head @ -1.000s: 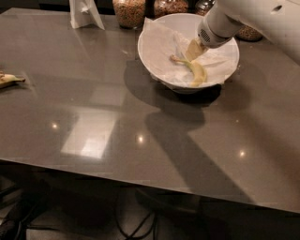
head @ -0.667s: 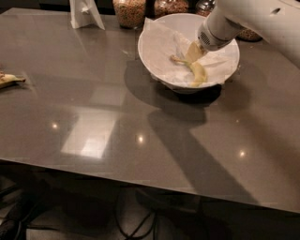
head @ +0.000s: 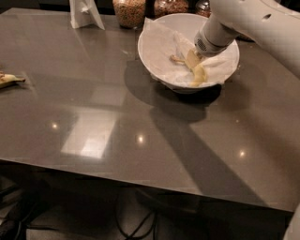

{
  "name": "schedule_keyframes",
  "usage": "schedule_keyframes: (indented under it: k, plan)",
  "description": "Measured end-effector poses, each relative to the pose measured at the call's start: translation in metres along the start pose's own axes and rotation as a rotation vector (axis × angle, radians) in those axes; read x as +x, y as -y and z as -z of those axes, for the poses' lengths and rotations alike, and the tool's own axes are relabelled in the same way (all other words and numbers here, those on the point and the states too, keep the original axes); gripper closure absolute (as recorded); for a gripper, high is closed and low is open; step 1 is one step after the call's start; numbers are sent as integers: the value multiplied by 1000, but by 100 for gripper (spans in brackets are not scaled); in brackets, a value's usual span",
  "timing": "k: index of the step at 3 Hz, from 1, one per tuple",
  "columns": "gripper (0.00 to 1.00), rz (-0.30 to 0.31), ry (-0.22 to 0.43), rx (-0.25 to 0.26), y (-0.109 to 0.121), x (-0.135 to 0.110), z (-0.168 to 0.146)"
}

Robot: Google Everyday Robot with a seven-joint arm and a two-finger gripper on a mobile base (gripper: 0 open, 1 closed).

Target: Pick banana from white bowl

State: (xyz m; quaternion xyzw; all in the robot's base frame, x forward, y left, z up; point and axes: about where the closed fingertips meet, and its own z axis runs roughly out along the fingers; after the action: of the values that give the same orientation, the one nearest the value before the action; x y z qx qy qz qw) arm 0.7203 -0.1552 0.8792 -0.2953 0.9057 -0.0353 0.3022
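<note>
The small yellow banana (head: 197, 71) lies inside the large white bowl (head: 157, 44) at the back of the grey table, its stem pointing left. My gripper (head: 192, 57) comes down into the bowl from the upper right on the white arm (head: 243, 21) and sits right at the banana's upper part. The arm's end hides the contact point, so I cannot tell whether the banana is held. The banana still rests against the bowl's inner wall.
A paler banana (head: 9, 79) lies at the table's left edge. Glass jars of grains (head: 129, 10) stand behind the bowl, with a white stand (head: 84, 13) to their left. The table's front edge (head: 140, 176) runs across the lower view.
</note>
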Motion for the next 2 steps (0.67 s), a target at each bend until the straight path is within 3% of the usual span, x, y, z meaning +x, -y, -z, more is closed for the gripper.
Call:
schedule_keyframes:
  k: [2]
  plan:
    - [55,10,-38,-22,-7,8,-14]
